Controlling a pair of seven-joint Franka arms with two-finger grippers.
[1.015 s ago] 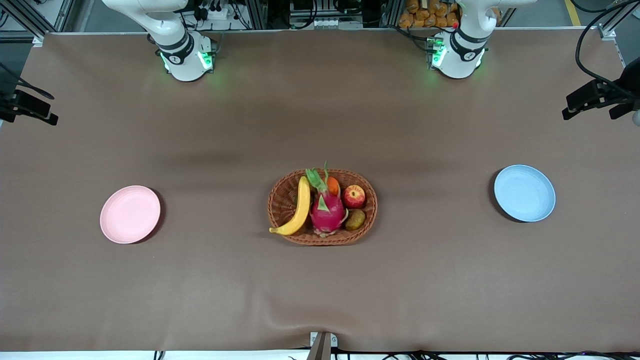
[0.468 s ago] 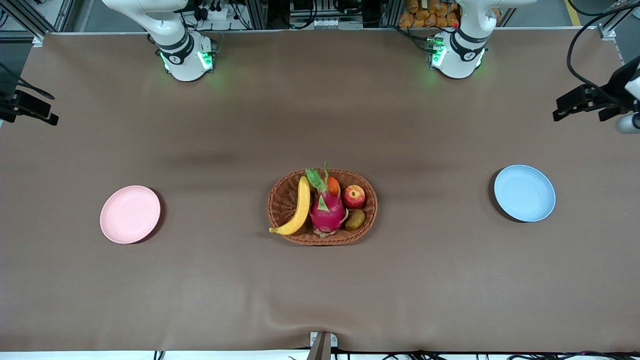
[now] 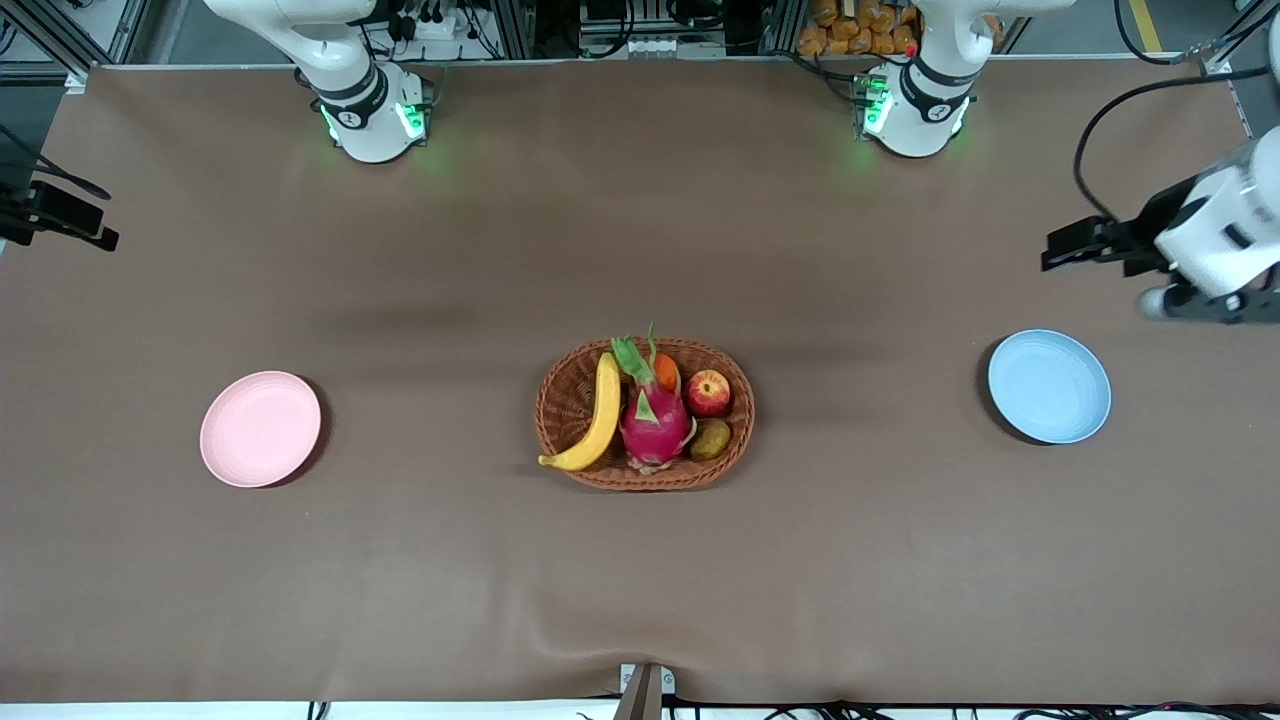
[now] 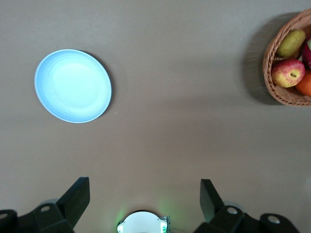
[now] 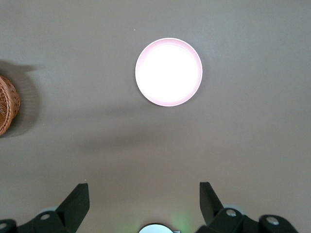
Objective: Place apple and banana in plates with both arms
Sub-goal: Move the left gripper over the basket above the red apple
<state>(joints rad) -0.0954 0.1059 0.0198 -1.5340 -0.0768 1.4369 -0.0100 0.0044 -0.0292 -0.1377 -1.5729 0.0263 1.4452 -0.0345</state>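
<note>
The yellow banana [image 3: 598, 412] and the red apple [image 3: 708, 392] lie in the brown wicker basket [image 3: 565, 400] at mid-table. The apple also shows in the left wrist view [image 4: 288, 73]. The pale pink plate [image 3: 260, 428] lies toward the right arm's end, the light blue plate [image 3: 1049, 385] toward the left arm's end. My left gripper [image 4: 144, 187] is open and empty, high over bare cloth beside the blue plate [image 4: 73, 86]. My right gripper [image 5: 144, 189] is open and empty, high over bare cloth beside the pink plate [image 5: 168, 72].
The basket also holds a magenta dragon fruit [image 3: 655, 415], a small orange fruit [image 3: 667, 372] and a brownish-green fruit [image 3: 711, 439]. The left arm's white hand [image 3: 1215, 235] hangs over the table's edge. The brown cloth is rumpled near the front camera.
The left arm's hand has swung in from the table's end toward the blue plate. The right arm, the fruit and the plates have not moved.
</note>
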